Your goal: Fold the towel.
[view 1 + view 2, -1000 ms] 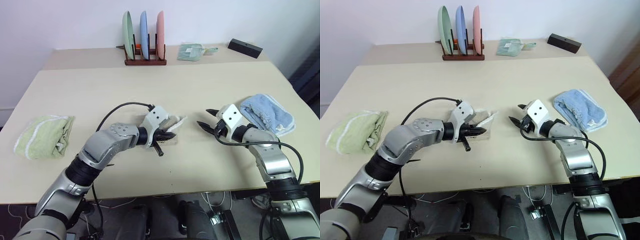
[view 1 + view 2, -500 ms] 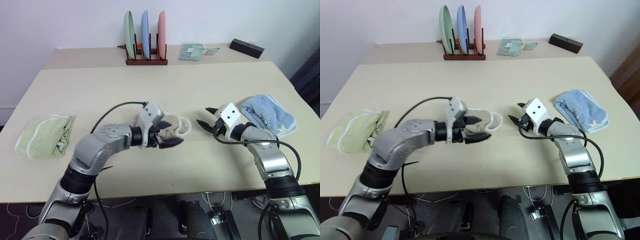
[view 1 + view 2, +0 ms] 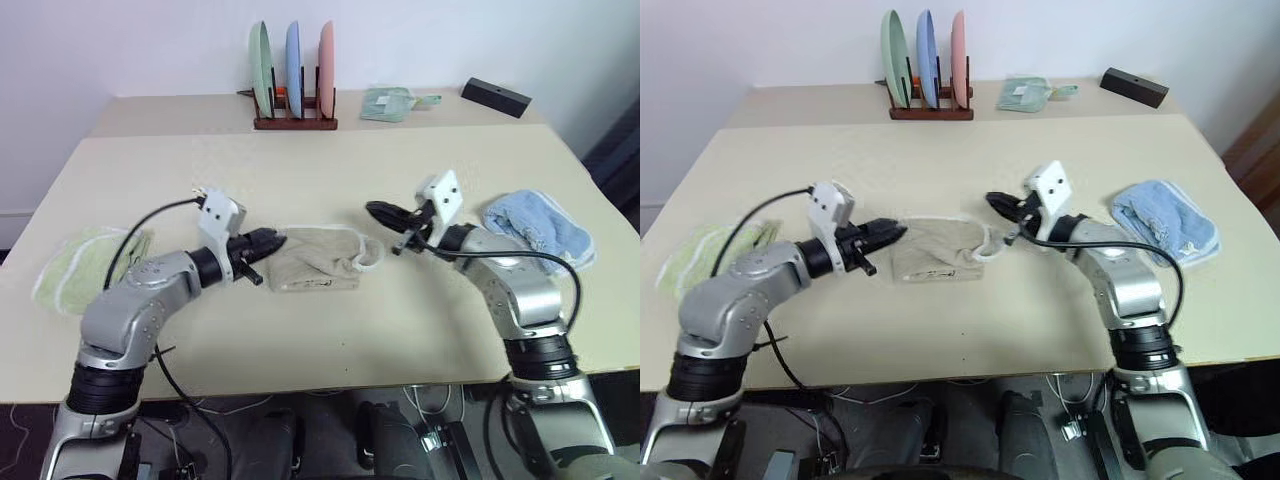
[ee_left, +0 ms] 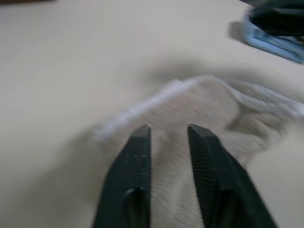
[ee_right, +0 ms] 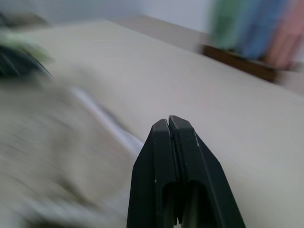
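Honestly, at that moment I judged the fold only partly made. The towel (image 3: 317, 261) lay near the middle of the table (image 3: 400, 160) as a loose, doubled-over bundle, its whitish edging curling out in a loop on the side toward my right arm. It was well apart from the light green towel (image 3: 62, 270) on my left and the light blue towel (image 3: 540, 225) on my right.

My left gripper (image 3: 270, 239) sat at the towel's left edge with its fingers (image 4: 135, 156) a narrow gap apart; in the left wrist view I saw beige cloth beyond that gap, nothing pinched between the pads. My right gripper (image 3: 375, 210) hovered just past the looped edging with its fingers (image 5: 168, 142) pressed fully together, and as far as I could make out through the blur of that wrist view, it held nothing.

So I read the step as regrasping between folds. The next move, by my reckoning, called for reopening the right gripper, catching the stray looped edge, and having the left pin or lift the opposite side, so the bundle could be laid flat and squared.
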